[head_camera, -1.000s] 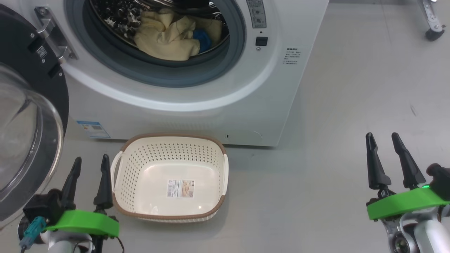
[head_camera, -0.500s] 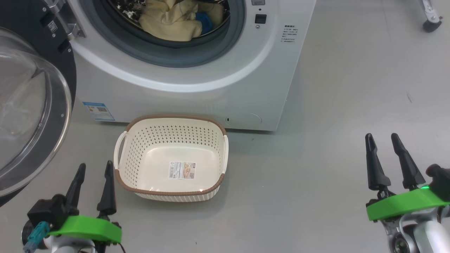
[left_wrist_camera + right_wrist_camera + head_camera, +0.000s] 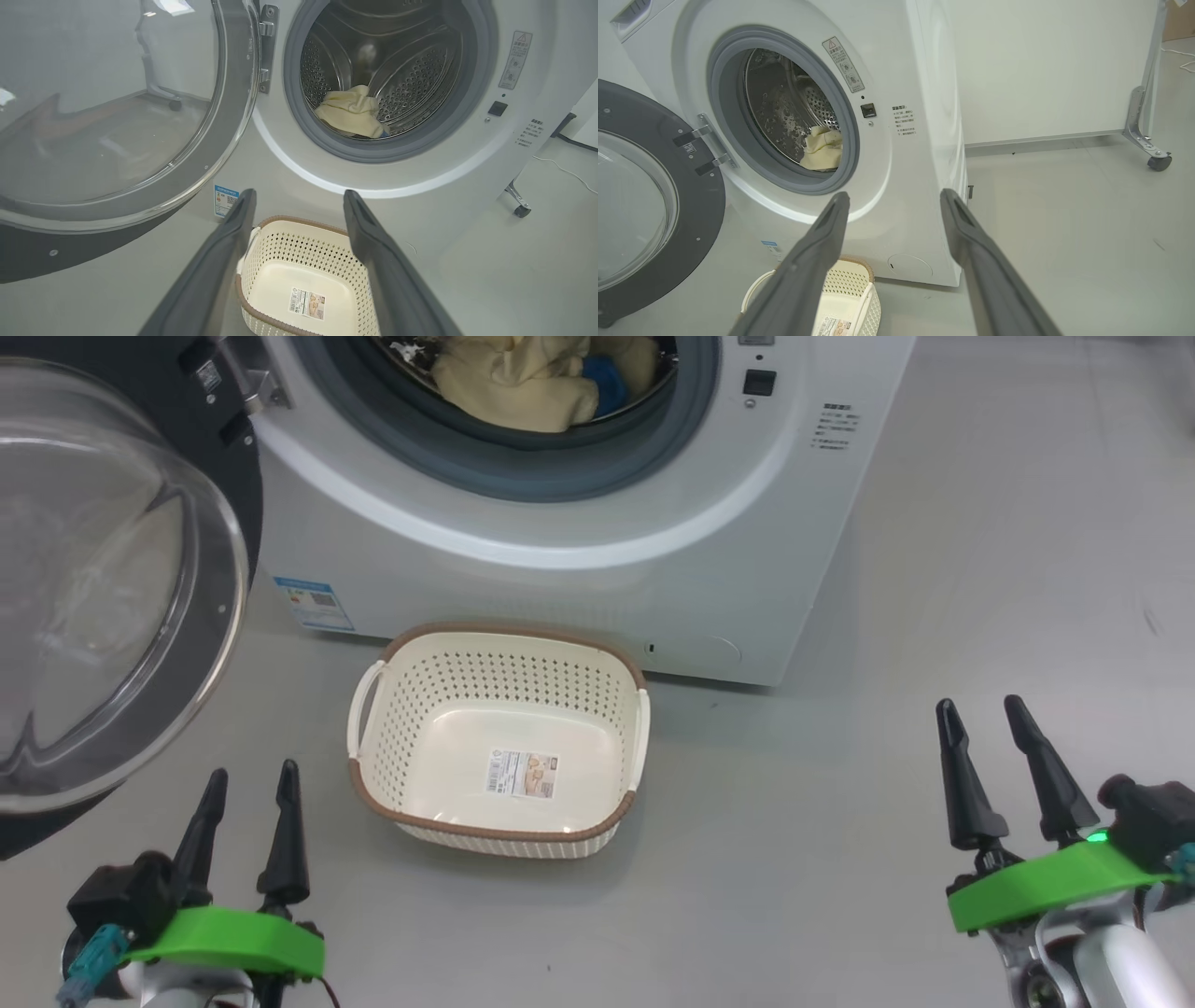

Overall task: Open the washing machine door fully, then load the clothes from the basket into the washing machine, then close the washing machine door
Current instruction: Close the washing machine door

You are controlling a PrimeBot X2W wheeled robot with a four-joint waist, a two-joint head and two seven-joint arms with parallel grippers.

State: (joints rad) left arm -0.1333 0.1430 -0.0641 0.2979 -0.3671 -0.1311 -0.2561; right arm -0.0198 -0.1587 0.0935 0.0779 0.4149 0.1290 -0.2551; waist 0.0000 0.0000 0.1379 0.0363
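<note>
Head view: blue patch point(image 3: 605, 385) on clothes point(image 3: 509, 383) — right wrist view: castor point(image 3: 1157, 162).

Quick headcount from where I'm standing: one washing machine point(image 3: 597, 579), one washing machine door point(image 3: 121, 588), and one basket point(image 3: 523, 633) with two white handles point(image 3: 360, 709) and one label sticker point(image 3: 523, 775). One blue sticker point(image 3: 316, 604) on the washer front. The clothes point(image 3: 523, 383) are one bunched heap, can't split it into pieces. Two grippers, left gripper point(image 3: 254, 770) and right gripper point(image 3: 978, 703), two fingers point(image 3: 283, 840) each.
</note>
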